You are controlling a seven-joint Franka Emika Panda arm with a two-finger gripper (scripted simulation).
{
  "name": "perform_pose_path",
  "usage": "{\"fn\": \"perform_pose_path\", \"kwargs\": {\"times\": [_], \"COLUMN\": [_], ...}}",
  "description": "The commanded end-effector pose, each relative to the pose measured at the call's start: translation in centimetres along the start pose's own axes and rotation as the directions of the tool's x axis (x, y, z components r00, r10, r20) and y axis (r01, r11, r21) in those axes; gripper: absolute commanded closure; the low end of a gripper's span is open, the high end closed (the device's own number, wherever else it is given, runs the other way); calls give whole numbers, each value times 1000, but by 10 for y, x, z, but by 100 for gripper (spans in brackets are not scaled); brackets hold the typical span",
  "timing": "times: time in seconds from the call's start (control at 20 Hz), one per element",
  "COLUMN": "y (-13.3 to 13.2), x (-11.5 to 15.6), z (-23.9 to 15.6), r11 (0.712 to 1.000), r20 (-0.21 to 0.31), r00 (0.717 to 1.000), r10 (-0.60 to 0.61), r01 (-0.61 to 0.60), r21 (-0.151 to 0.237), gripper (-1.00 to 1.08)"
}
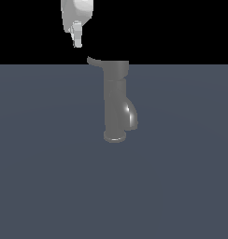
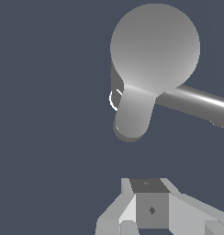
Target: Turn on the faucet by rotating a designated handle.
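Fingers: white robot gripper (image 1: 77,42) hanging above the lever tip, spread or pressed together I cannot tell
Handle: thin flat grey lever (image 1: 95,61) projecting towards the exterior view's left from the dull grey metallic faucet (image 1: 117,102), lying just below the fingertips, apart

1. The faucet (image 1: 116,105) is a dull grey metallic cylinder, upright on a round base flange, with a short curved glossy spout toward the exterior view's right.
2. The handle (image 1: 94,61), a thin upturned lever, projects from the wider top cap toward the exterior view's left.
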State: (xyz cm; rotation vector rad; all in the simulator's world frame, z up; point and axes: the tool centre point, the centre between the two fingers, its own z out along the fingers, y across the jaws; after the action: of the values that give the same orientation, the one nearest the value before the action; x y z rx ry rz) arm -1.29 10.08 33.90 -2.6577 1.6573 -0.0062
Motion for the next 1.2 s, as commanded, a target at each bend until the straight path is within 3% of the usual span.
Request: {"fn": "perform_pose_path", "kwargs": {"times": [0.0, 0.6, 1.15], "y": [-11, -47, -53], "x": [10, 51, 61], "z": [8, 36, 41], "r11": [998, 963, 950], "r20": [-1, -5, -5], "r00": [998, 963, 950], "r10": [59, 269, 313], "r01": [-59, -269, -313], "r21": [-1, -8, -9], "gripper": [108, 108, 108]}}
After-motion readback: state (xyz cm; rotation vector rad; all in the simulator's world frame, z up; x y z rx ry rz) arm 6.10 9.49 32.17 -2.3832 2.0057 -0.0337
